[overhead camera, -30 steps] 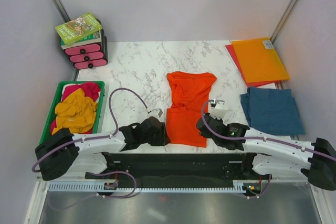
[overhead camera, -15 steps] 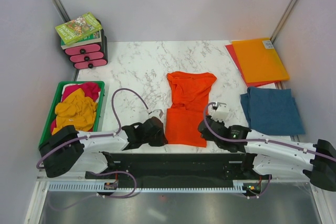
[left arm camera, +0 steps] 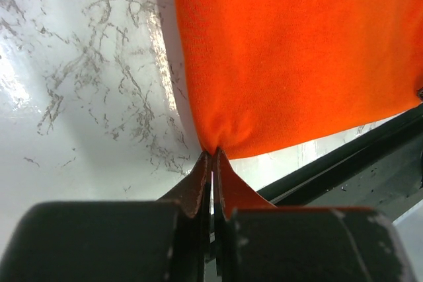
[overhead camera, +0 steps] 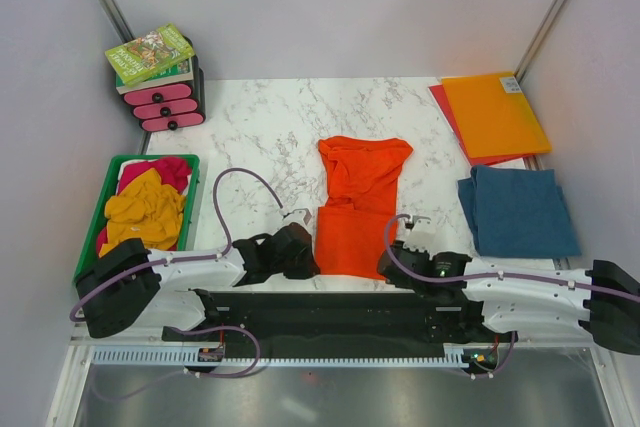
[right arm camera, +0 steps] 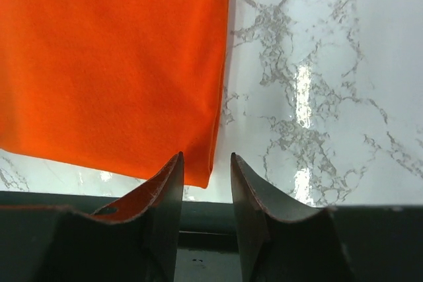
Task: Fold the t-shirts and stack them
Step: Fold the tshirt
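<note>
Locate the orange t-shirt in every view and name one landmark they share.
Top external: orange t-shirt lies mid-table, reaching the near edge.
Left wrist: t-shirt fills the upper right, corner pinched in shut jaws.
Right wrist: t-shirt fills the upper left, corner between open jaws.
Shared landmark: the white marble table.

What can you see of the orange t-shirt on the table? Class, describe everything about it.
The orange t-shirt is soft, plain, cotton-looking cloth. It lies flat on the marble table near the front edge, as a long narrow strip. Its far half is rumpled; its near half is a smooth folded layer on top. The left pincer is shut on its near left corner, puckering the cloth. The right pincer stands open astride its near right corner.
</note>
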Motion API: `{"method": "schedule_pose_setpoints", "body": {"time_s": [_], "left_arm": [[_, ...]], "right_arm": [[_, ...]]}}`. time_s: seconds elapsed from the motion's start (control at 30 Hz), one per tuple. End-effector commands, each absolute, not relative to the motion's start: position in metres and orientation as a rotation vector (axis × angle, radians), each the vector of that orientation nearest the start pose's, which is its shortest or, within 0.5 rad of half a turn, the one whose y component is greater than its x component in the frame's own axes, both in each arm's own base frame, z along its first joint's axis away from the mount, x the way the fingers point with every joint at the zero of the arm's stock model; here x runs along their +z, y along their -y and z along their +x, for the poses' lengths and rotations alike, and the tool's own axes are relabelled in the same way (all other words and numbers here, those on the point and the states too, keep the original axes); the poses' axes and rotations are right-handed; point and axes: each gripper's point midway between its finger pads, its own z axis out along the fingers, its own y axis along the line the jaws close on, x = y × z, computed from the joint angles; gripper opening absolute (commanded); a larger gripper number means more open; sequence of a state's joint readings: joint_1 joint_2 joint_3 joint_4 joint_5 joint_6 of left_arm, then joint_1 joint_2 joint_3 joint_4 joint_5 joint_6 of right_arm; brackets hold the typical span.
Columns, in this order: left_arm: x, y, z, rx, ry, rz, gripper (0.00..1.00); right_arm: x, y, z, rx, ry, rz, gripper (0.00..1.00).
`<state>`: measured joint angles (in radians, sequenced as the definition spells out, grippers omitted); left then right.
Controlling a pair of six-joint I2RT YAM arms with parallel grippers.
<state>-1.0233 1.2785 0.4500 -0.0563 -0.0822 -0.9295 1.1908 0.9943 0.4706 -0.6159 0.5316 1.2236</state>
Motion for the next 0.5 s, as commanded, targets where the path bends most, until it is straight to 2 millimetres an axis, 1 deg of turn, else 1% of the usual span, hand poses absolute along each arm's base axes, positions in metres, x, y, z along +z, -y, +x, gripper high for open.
{"method": "schedule_pose_setpoints", "body": {"time_s": [0.0, 0.27, 0.33, 0.37, 0.4, 0.47], "left_arm": [[0.007, 0.251, 0.137, -0.619, -2.623, 0.054, 0.02], [0.008, 0.251, 0.138, -0.617, -2.616, 0.055, 0.02], [0.009, 0.251, 0.138, -0.62, -2.613, 0.054, 0.02], [0.009, 0.251, 0.137, -0.619, -2.612, 0.055, 0.02], [0.009, 0.251, 0.138, -0.617, -2.614, 0.051, 0.02], [0.009, 0.251, 0.137, -0.618, -2.614, 0.053, 0.02]], "right_arm": [[0.027, -0.175, 0.122, 0.259, -2.505, 0.216, 0.42], [0.01, -0.175, 0.107, 0.241, -2.562, 0.204, 0.4], [0.008, -0.173, 0.104, 0.232, -2.57, 0.206, 0.37], [0.007, -0.172, 0.104, 0.233, -2.572, 0.207, 0.34], [0.007, -0.172, 0.103, 0.236, -2.571, 0.211, 0.23], [0.006, -0.171, 0.102, 0.238, -2.579, 0.221, 0.08]]}}
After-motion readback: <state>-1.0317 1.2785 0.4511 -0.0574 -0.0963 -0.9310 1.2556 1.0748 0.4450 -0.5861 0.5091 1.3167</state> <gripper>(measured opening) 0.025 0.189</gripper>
